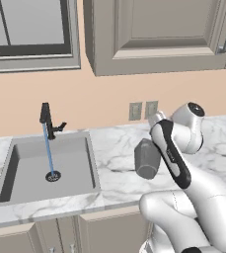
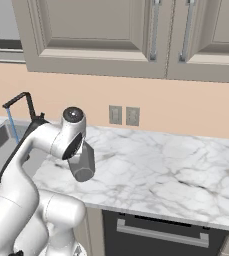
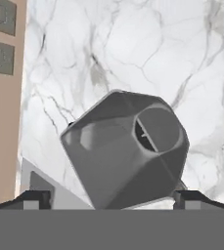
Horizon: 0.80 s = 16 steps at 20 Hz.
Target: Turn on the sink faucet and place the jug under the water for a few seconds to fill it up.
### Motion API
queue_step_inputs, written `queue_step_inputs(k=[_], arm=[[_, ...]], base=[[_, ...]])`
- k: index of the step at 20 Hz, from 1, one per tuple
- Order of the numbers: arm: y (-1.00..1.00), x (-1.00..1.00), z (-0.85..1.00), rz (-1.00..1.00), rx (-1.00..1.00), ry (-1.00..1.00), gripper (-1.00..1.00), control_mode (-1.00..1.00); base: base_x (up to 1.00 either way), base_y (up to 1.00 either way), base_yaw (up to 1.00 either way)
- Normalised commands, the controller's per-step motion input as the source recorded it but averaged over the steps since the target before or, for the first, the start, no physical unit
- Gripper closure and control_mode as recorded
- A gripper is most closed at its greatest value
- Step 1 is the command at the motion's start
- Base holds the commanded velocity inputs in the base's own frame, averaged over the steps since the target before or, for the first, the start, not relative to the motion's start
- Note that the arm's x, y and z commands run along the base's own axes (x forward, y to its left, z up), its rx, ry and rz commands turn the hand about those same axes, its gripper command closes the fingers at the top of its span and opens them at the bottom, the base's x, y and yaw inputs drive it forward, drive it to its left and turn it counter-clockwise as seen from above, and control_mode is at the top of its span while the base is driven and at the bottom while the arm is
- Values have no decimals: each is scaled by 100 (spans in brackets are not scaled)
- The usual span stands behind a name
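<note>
Water already runs from the sink faucet at left of frame, jug is mid-frame above the bench in my closed jaws, so I'd keep hold of its facets while moving toward the sink.

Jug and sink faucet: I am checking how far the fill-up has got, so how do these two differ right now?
The jug is squat, faceted and dark grey; the sink faucet is slim, tall and black. The jug is held in my gripper above the marble counter right of the sink; the faucet rises at the sink's back edge. Water runs from the faucet to the drain; the jug is not under it. Both are dark.
</note>
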Motion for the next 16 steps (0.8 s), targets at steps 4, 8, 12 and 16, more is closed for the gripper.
queue_step_inputs(k=[4, 8, 12, 16], arm=[[-34, 0, -24, 1, 0, 5, -100, -100], [-33, 1, -34, 8, 0, 3, -100, -100], [-15, 29, -26, 13, 0, 5, -100, -100], [-6, 50, -16, 13, 0, 9, -100, -100]], base=[[0, 0, 0], [0, 0, 0], [0, 0, 0], [0, 0, 0]])
